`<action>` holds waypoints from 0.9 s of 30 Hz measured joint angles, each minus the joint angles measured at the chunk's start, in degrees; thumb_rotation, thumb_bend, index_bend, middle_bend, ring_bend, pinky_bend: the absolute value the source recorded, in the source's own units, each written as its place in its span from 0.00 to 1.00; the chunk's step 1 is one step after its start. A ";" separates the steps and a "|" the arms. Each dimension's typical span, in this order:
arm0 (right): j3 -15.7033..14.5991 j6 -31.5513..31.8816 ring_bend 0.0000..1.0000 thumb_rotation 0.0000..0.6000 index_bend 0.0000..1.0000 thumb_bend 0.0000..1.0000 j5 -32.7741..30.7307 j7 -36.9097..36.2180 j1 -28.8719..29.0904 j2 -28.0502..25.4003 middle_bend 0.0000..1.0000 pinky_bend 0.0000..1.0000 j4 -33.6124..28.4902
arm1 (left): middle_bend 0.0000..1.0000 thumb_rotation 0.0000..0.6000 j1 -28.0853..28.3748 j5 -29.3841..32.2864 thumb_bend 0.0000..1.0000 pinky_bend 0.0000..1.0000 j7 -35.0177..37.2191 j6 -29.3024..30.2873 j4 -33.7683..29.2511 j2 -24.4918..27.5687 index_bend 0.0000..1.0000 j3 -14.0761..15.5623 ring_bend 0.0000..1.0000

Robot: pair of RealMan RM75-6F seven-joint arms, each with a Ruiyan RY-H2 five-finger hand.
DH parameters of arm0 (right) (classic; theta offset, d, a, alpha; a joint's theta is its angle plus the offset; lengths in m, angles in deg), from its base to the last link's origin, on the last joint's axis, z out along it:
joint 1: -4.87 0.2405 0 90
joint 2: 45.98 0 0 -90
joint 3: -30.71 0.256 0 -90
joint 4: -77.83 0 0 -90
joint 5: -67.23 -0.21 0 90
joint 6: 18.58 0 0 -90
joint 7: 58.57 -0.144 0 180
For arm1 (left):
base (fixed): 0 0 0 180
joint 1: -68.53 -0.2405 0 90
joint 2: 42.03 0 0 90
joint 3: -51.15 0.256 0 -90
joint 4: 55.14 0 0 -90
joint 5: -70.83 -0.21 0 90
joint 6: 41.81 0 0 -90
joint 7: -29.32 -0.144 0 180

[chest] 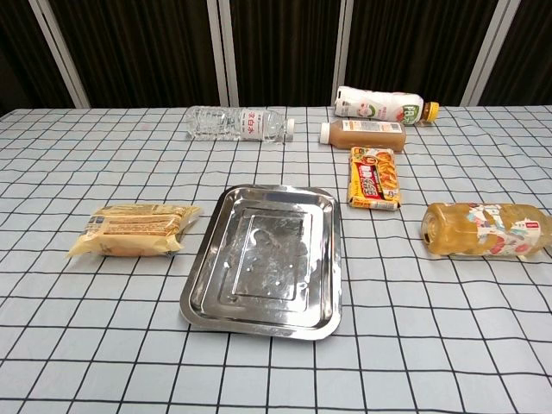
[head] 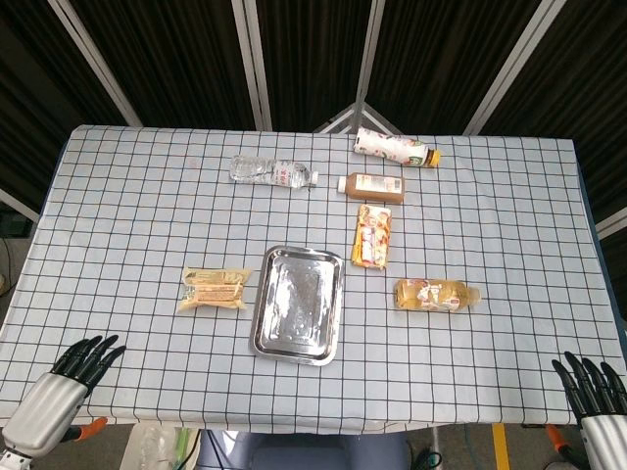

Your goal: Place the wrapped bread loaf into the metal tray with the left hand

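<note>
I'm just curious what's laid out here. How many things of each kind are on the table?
Bottles: 4, all lying down: clear water bottle, white bottle, brown bottle, amber bottle
Wrapped food packs: 2: bread loaf, orange snack pack
Metal tray: 1
Total: 7

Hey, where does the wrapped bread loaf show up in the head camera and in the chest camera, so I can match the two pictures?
Head view: the wrapped bread loaf lies left of centre, just left of the metal tray, apart from it.
Chest view: the loaf lies at the left, again just left of the tray.
Shared landmark: the metal tray, near the middle of both views.
</note>
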 measured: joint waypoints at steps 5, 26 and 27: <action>-0.04 -0.20 0.00 1.00 0.00 0.32 -0.24 -0.08 0.02 -0.06 0.00 0.00 -0.15 | 0.00 1.00 0.28 0.19 0.08 0.09 -0.12 -0.54 -0.09 -0.24 0.00 -0.14 0.00; 0.66 -4.01 0.00 1.00 0.00 0.32 -3.93 -7.05 2.61 -2.65 0.00 0.00 -0.50 | 0.12 1.00 12.79 22.86 0.16 0.21 -16.83 -15.59 3.53 -23.91 0.00 -18.25 0.11; 0.77 -4.48 0.00 1.00 0.00 0.32 -4.35 -7.16 2.82 -2.75 0.00 0.00 -0.51 | 0.12 1.00 13.96 25.56 0.16 0.21 -19.70 -16.90 3.54 -25.13 0.00 -19.23 0.11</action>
